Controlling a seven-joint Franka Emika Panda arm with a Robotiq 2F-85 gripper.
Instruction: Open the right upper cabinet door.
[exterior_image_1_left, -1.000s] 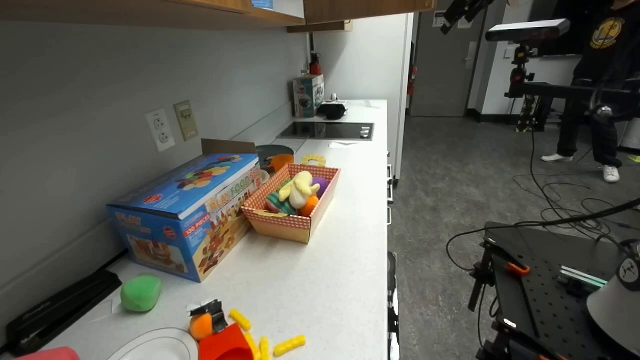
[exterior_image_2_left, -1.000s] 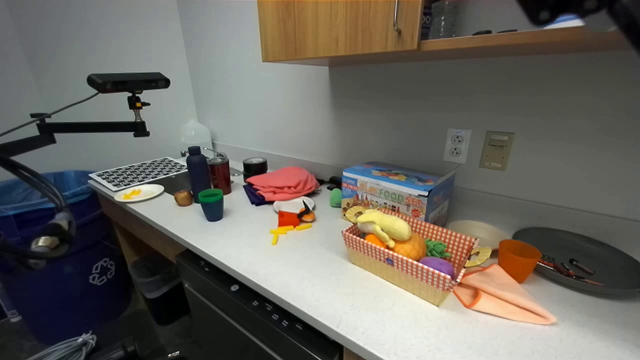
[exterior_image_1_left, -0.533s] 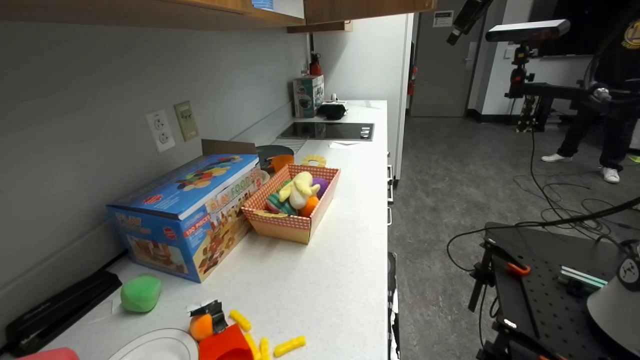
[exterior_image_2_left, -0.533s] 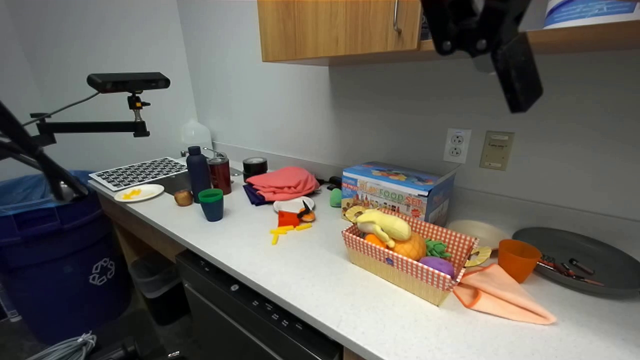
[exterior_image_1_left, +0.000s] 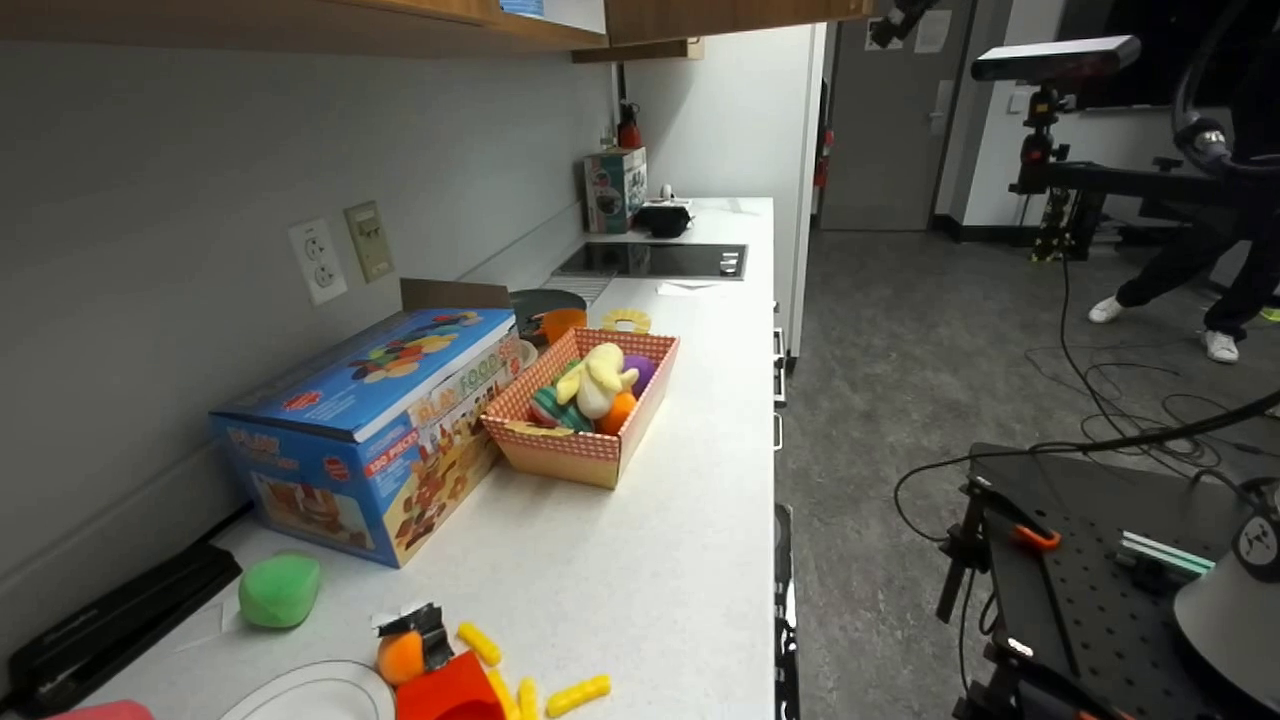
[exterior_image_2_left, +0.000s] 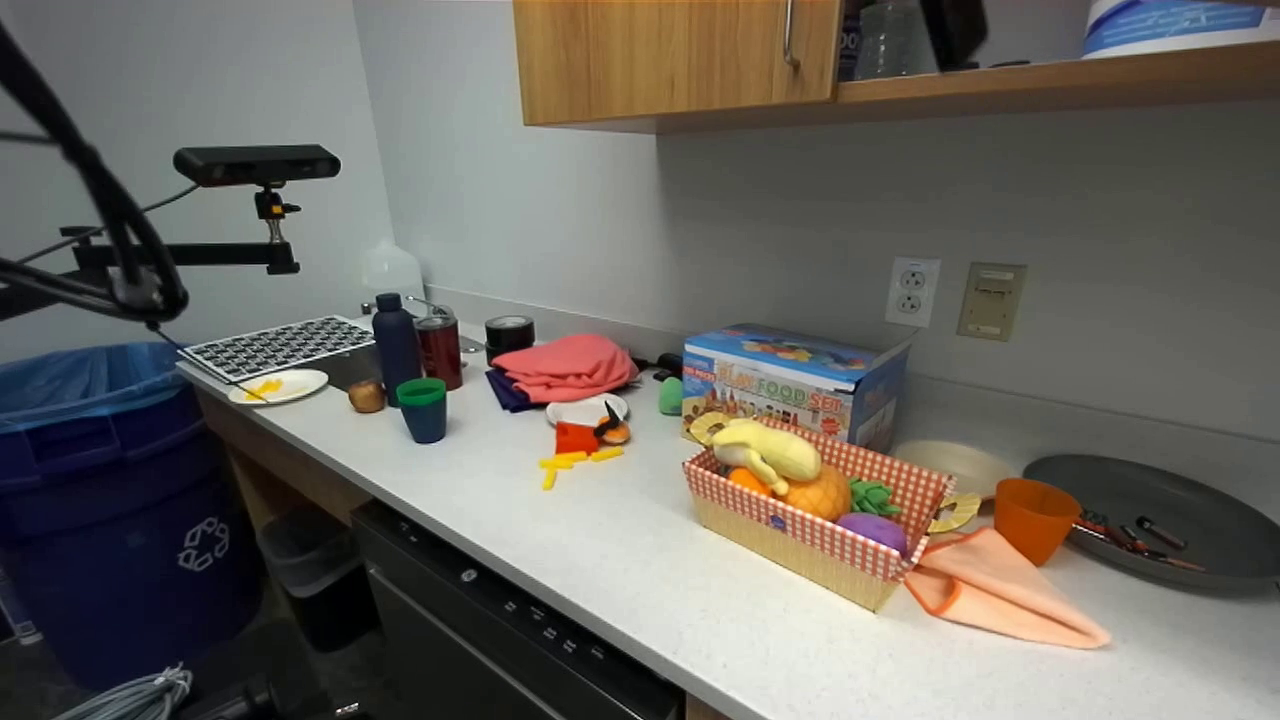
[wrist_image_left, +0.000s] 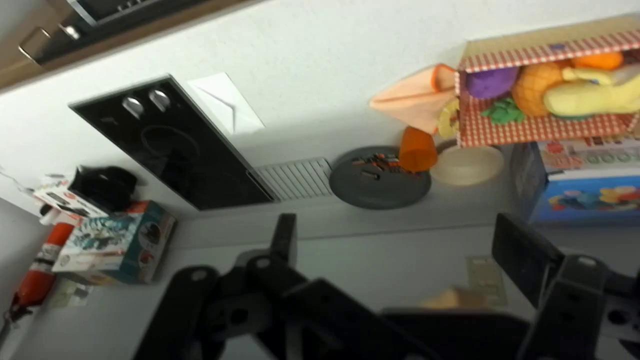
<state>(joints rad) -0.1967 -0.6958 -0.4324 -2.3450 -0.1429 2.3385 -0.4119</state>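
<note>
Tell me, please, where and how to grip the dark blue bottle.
Probably by its narrow top, from straight above: the bottle stands upright, wider below, with the green-rimmed cup and red cup close beside it.

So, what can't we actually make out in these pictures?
Right upper cabinet door: upper part cut off by the top edge in an exterior view.
Tool: mostly cut off by the top edge in both exterior views.
Tan patch: too blurred to name in the wrist view.
Small items in the dark dish: too small to name in an exterior view.
</note>
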